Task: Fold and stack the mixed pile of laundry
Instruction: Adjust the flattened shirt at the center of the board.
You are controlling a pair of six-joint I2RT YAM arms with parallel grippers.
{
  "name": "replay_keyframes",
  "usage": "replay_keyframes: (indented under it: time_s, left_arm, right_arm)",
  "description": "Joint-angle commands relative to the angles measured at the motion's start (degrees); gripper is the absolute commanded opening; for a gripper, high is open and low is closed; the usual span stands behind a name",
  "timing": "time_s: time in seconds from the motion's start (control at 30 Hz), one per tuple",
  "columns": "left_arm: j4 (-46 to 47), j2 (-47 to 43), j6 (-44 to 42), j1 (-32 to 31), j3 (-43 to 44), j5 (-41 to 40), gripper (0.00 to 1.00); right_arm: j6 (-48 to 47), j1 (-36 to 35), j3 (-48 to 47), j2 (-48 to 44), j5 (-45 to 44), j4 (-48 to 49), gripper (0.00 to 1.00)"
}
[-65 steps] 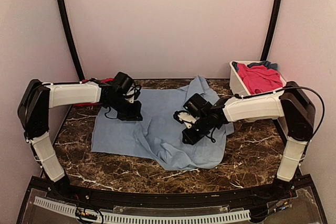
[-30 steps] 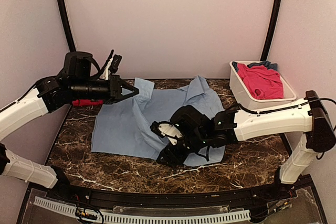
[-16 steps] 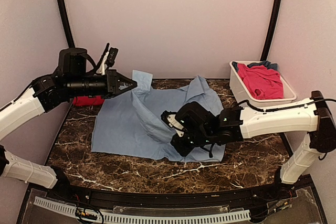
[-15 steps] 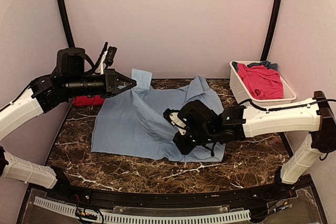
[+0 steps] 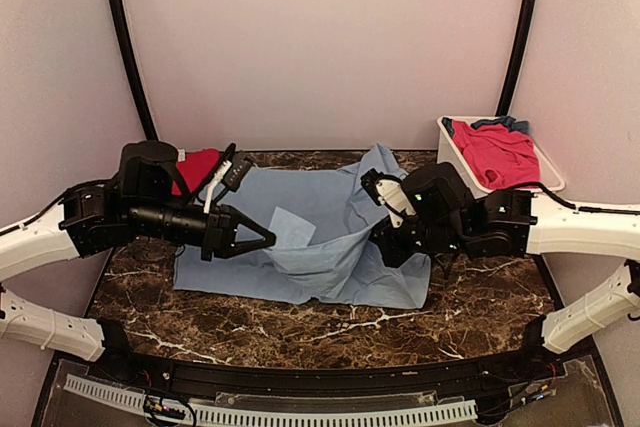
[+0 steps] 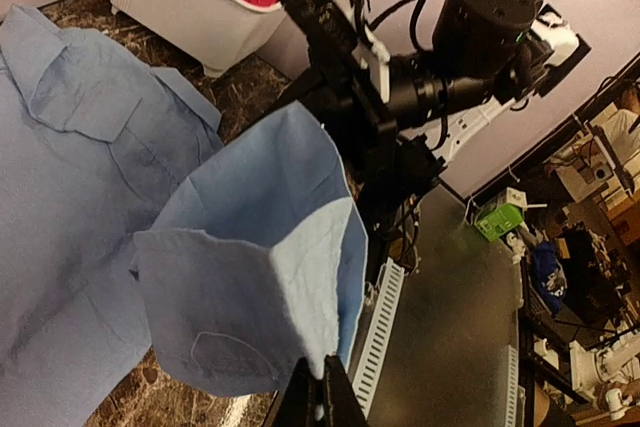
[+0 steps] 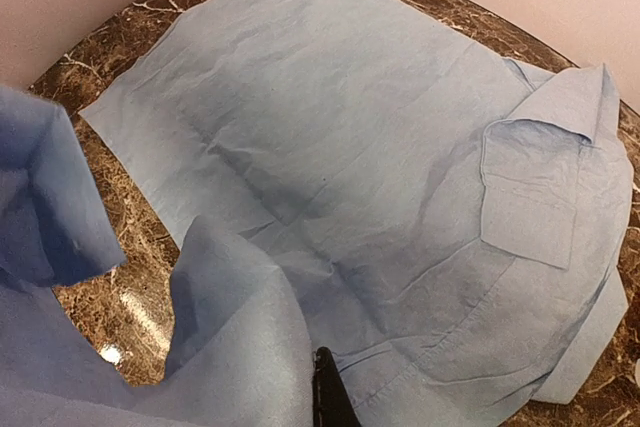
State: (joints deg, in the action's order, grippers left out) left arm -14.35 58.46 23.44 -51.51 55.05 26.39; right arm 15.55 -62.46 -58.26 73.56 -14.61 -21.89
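The light-blue collared shirt (image 5: pixel 320 207) lies spread across the marble table. My left gripper (image 5: pixel 268 240) is shut on a raised flap of it high above the shirt's left half; in the left wrist view the jaws (image 6: pixel 320 372) pinch the flap's edge (image 6: pixel 260 277). At the shirt's right side my right gripper (image 5: pixel 388 244) is shut on a lifted fold near the front hem. In the right wrist view its dark finger (image 7: pixel 322 377) presses into that fold (image 7: pixel 230 347), with the chest pocket (image 7: pixel 528 202) beyond. A red piece (image 5: pixel 196 167) lies at the back left.
A white tub (image 5: pixel 455 169) stands at the back right with a pink-red garment (image 5: pixel 495 152) and a darker blue piece (image 5: pixel 515 125) inside. Dark posts rise at both back corners. Bare marble shows along the front edge (image 5: pixel 300 332).
My left arm came up and forward, carrying its flap over the shirt. My right gripper shut on the front part of the shirt and lifted it.
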Motion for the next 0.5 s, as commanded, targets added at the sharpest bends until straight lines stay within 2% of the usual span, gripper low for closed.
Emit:
replay_keyframes:
  time_s: [0.0,0.13,0.2,0.23,0.27,0.3,0.33,0.4,0.47]
  left_arm:
    - [-7.69,0.98,-8.13,-8.91,-2.55,-10.39,0.0]
    - [-12.78,7.84,-12.04,-18.3,-3.42,-19.73,0.01]
    - [-13.81,8.3,-9.29,-18.94,-3.25,-21.58,0.12]
    - [-11.67,7.44,-6.9,-18.7,-4.63,-21.61,0.27]
    - [-10.0,4.2,-5.72,-17.29,-6.74,-20.65,0.37]
    - [-6.13,1.92,-3.08,-14.6,-8.0,-20.14,0.52]
    - [-4.37,-2.4,-1.7,-12.71,-10.5,-20.17,0.6]
    - [-2.54,-7.81,3.14,-5.87,-12.74,-20.87,0.64]
    - [-8.03,-10.14,9.88,0.75,-12.82,-25.78,0.65]
  right_arm:
    - [-0.22,0.35,3.27,-4.44,0.15,1.32,0.0]
    - [1.03,0.37,8.73,-11.12,3.52,3.86,0.0]
    - [2.37,0.32,11.96,-14.34,4.73,4.56,0.0]
    - [3.12,0.36,13.23,-15.64,4.88,4.28,0.0]
    - [3.82,0.36,14.33,-16.61,5.27,3.82,0.0]
    - [4.54,0.25,15.14,-17.36,5.45,3.15,0.0]
    - [5.37,0.25,15.93,-17.93,5.52,2.38,0.0]
    - [6.41,0.23,16.8,-19.11,5.55,1.17,0.0]
    - [6.98,0.24,17.35,-20.94,5.5,0.53,0.0]
